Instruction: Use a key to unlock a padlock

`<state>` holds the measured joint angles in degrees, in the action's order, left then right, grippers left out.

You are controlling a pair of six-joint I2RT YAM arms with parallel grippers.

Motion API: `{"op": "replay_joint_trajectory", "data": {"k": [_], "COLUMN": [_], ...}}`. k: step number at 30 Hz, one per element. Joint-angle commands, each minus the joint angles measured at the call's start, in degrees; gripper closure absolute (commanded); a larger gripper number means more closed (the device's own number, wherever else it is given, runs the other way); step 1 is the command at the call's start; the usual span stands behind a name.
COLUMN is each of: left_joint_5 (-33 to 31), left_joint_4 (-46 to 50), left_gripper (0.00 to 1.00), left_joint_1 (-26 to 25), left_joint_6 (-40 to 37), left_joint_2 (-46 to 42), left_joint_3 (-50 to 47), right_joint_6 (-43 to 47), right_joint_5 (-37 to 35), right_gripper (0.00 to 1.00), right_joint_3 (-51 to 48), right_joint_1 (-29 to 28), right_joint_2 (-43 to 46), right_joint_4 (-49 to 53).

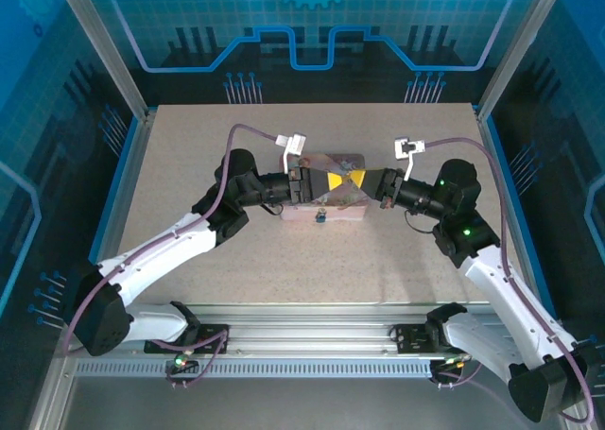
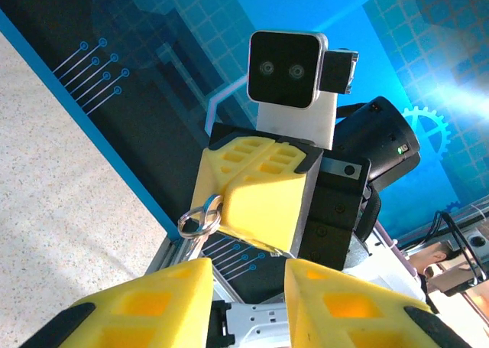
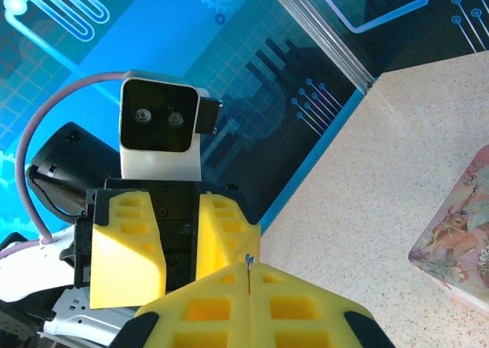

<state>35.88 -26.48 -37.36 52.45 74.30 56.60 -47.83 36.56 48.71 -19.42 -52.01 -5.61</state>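
The pink illustrated box (image 1: 346, 207) lies mid-table, and the tiny bluish padlock (image 1: 321, 215) sits at its front edge. Both grippers meet tip to tip above the box. My right gripper (image 1: 363, 178) is shut on the key, whose thin metal tip (image 3: 249, 261) pokes out between the closed fingertips (image 3: 221, 306). In the left wrist view a silver key ring (image 2: 200, 216) hangs at the side of the right gripper's fingers (image 2: 260, 203). My left gripper (image 2: 248, 270) faces them, open, with nothing between its fingers.
A corner of the pink box (image 3: 458, 233) shows at the right of the right wrist view, on the speckled tabletop (image 1: 189, 165). Aluminium posts and blue panels wall in the table on three sides.
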Motion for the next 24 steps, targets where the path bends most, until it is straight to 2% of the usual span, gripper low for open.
{"op": "replay_joint_trajectory", "data": {"k": [1, 5, 7, 24], "left_joint_5": [1.39, 1.39, 0.83, 0.06], "left_joint_4": [-1.87, -1.45, -0.24, 0.79], "left_gripper": [0.67, 0.65, 0.6, 0.63], "left_joint_1": [-0.41, -0.43, -0.43, -0.43], "left_joint_6": [-1.03, -1.2, -2.0, -2.54], "left_joint_2": [0.65, 0.84, 0.59, -0.04], "left_joint_3": [1.94, 2.11, 2.11, 1.75], "right_joint_6": [-0.29, -0.57, -0.3, 0.04], "right_joint_5": [1.46, 1.68, 1.42, 1.46], "right_gripper": [1.0, 1.0, 1.0, 1.0], "right_joint_3": [-0.02, -0.19, -0.02, -0.28], "right_joint_1": [-0.04, -0.16, -0.18, -0.18], "right_joint_2": [0.15, 0.32, 0.76, 2.1], "right_joint_4": [-2.0, -2.48, -2.31, -1.51]}}
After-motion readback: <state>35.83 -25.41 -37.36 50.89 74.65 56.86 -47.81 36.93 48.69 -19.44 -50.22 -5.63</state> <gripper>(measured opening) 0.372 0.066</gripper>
